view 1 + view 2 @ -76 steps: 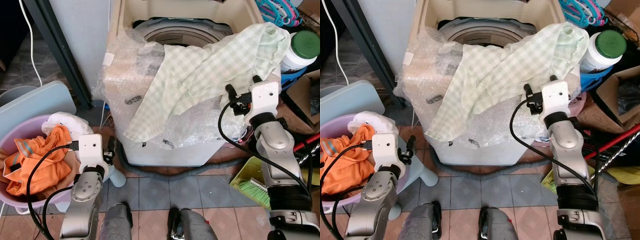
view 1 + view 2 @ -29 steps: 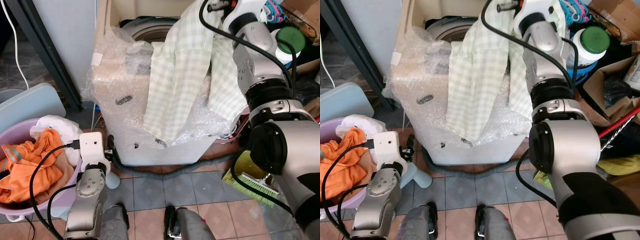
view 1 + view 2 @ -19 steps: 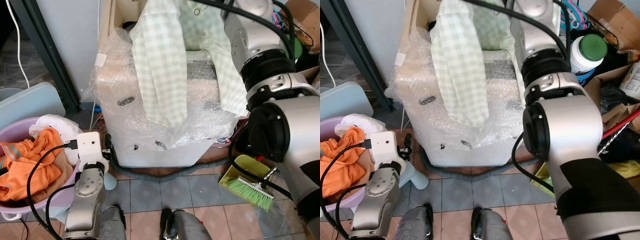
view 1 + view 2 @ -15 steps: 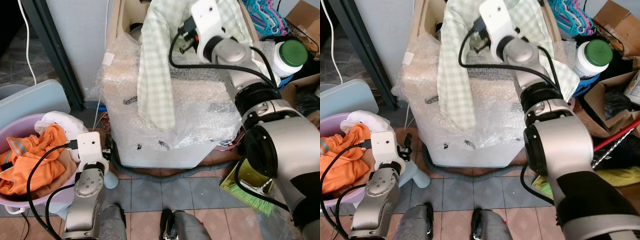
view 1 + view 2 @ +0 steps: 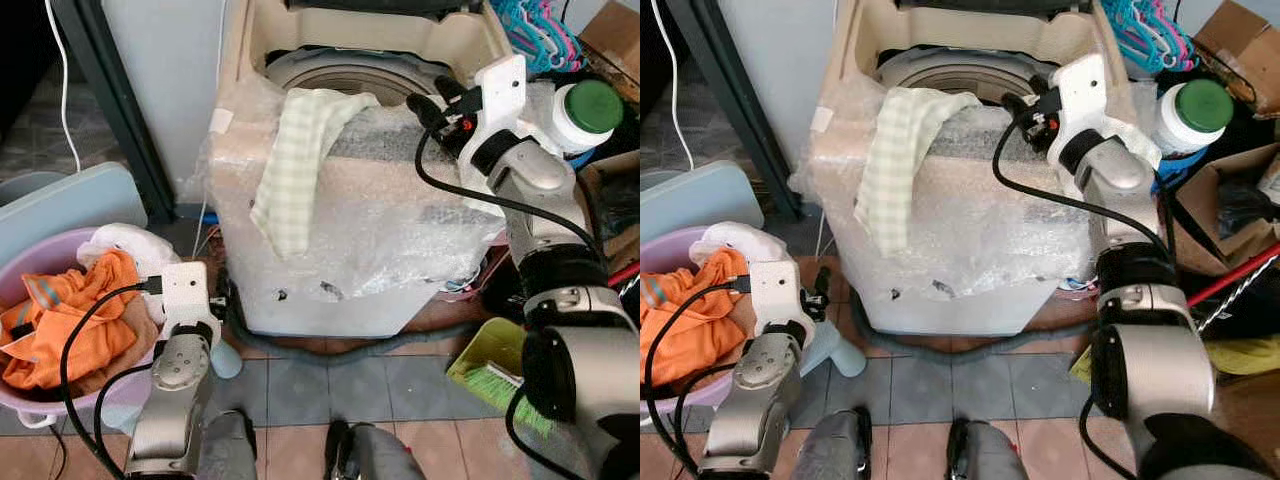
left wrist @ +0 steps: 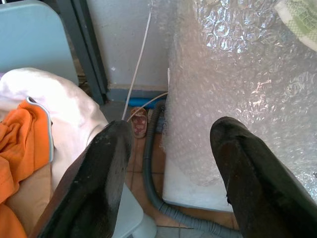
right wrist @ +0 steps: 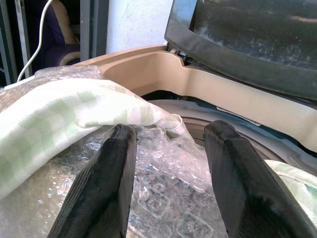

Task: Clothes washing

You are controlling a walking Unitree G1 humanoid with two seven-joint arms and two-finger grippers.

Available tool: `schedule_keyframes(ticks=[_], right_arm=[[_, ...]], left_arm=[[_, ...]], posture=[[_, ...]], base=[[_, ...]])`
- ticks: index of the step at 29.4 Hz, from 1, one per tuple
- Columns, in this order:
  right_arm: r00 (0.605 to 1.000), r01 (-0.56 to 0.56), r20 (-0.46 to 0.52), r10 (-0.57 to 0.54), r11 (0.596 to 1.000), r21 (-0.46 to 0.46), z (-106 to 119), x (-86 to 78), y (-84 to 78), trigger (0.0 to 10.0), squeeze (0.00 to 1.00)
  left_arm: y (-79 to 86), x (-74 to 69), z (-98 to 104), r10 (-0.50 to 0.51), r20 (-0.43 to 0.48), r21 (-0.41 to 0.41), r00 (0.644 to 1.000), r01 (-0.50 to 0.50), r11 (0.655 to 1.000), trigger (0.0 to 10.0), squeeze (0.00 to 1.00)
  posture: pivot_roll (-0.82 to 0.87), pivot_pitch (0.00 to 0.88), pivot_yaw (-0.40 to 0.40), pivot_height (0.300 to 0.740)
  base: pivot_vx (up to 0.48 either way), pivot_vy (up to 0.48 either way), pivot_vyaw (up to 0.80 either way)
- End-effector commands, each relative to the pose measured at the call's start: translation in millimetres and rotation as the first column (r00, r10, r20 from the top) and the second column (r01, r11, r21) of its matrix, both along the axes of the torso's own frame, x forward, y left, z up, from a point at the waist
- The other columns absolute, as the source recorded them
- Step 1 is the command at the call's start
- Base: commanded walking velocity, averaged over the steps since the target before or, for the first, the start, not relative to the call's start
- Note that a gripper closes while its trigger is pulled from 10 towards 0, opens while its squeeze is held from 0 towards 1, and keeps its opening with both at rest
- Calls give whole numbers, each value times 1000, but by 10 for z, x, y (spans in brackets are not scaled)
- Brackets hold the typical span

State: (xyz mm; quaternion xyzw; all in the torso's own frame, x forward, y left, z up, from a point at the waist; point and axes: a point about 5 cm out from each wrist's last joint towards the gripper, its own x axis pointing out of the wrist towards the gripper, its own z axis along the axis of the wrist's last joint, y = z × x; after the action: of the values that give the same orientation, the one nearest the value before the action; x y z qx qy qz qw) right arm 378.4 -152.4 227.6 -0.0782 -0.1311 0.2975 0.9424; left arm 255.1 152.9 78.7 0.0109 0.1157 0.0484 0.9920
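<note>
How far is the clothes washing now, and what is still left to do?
Partly done: the green checked cloth hangs over the rim of the bubble-wrapped washing machine, not fully in its drum. The right gripper hovers there, jaws open, empty. Orange clothes wait in the pink basin beside the idle left gripper.

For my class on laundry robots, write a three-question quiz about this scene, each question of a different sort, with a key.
1. True or false: the green checked cloth lies wholly inside the washing machine drum.
2. Multiple choice: the orange garment sits in A) the drum, B) the purple basin, C) the right pincer.
3. Fill in: the machine's front is wrapped in ____.

Key
1. False: it hangs over the front rim and down the outside.
2. B. The right pincer is open, empty, above the machine's top; the left pincer is open, low beside the basin.
3. bubble wrap.
</note>
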Motion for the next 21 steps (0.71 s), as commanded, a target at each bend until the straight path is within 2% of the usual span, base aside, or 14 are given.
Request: schedule_keyframes(ticks=[1, 3, 6, 11, 13, 19, 21], right_arm=[[998, -20, 62, 20, 1000, 6, 62, -73, 111, 10000, 1000], [998, -28, 60, 27, 1000, 5, 19, -88, 154, 10000, 1000], [998, -58, -3, 58, 998, 5, -209, -167, 357, 10000, 1000], [995, -90, -38, 93, 994, 66, -221, -187, 540, 10000, 1000], [995, -89, -36, 92, 994, 69, -216, -189, 554, 10000, 1000], [981, -150, -111, 158, 986, 78, -324, -200, 883, 10000, 1000], [960, -228, -143, 241, 969, 99, -348, -260, 1060, 10000, 1000]], left_arm=[[-5, -20, -38, -5, -17, 6, 1000, 5, 1000, 10000, 0], [-6, -21, -34, -4, -15, 7, 1000, 4, 1000, 10000, 0], [16, -52, -8, 8, -2, 6, 1000, -8, 1000, 10000, 0], [110, -141, -22, 35, -18, 23, 999, -34, 999, 10000, 0], [118, -147, -24, 36, -19, 24, 999, -36, 999, 10000, 0], [116, -135, -7, 28, -15, 34, 999, -27, 999, 10000, 0], [97, -133, 3, 22, -15, 32, 1000, -22, 999, 10000, 0]], posture=[[54, 100, -44, 740], [58, 101, -48, 740], [84, 110, -53, 740], [106, 119, -53, 740], [113, 120, -51, 740], [118, 123, -45, 740], [122, 125, -45, 740]], base=[[0, 0, 0], [0, 0, 0], [0, 0, 0], [0, 0, 0], [0, 0, 0], [0, 0, 0], [0, 0, 0]])
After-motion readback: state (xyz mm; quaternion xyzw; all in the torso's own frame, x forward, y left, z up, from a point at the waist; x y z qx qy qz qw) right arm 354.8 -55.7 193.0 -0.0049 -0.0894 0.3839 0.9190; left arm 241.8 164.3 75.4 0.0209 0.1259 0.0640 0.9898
